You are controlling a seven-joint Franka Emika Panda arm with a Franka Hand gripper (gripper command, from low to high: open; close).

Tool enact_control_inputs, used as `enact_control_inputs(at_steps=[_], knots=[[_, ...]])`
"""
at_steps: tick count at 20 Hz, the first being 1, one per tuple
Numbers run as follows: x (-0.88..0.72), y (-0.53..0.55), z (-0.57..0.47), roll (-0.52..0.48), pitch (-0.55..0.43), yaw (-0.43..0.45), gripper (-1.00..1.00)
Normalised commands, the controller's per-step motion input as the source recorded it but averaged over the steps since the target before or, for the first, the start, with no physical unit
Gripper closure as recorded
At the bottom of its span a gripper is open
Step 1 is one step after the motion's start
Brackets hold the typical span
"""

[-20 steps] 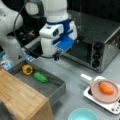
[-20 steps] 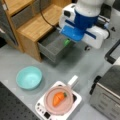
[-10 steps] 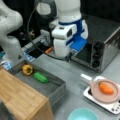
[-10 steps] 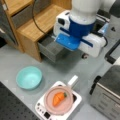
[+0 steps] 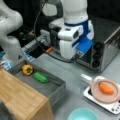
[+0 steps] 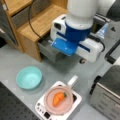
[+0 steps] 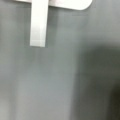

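Gripper: not itself visible; in both front views the arm's white-and-blue wrist housing (image 5: 73, 41) hangs above the grey table (image 5: 72, 75) and hides the fingers, so whether they are open or closed cannot be told. Nearest item: a pink pan (image 6: 60, 99) with a white handle (image 6: 72, 81), resting on a small white stove plate (image 6: 41, 107); in the wrist view the handle (image 7: 38, 23) shows at the top left over bare grey table. Contents of pan: one orange carrot (image 6: 58, 98), lying flat, also seen in a front view (image 5: 106, 88). Near the pan: a turquoise bowl (image 6: 29, 77) on the table at a front view's left, apart from the stove plate. Further items: a grey open drawer (image 5: 53, 87) holding a yellow pepper (image 5: 27, 69) and a green vegetable (image 5: 40, 77) just beside it; a wooden cabinet (image 5: 20, 100); a metal toaster oven (image 5: 107, 47) behind the arm.
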Motion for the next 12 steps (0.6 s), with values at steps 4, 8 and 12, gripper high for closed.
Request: enact_control_inputs(at_steps=[4, 8, 12], knots=[[0.52, 0.08, 0.19, 0.035, 0.237, -0.167, -1.00], [0.62, 0.06, 0.17, 0.032, 0.223, -0.160, -1.00], [0.57, 0.12, 0.17, 0.021, 0.243, -0.157, -1.00]])
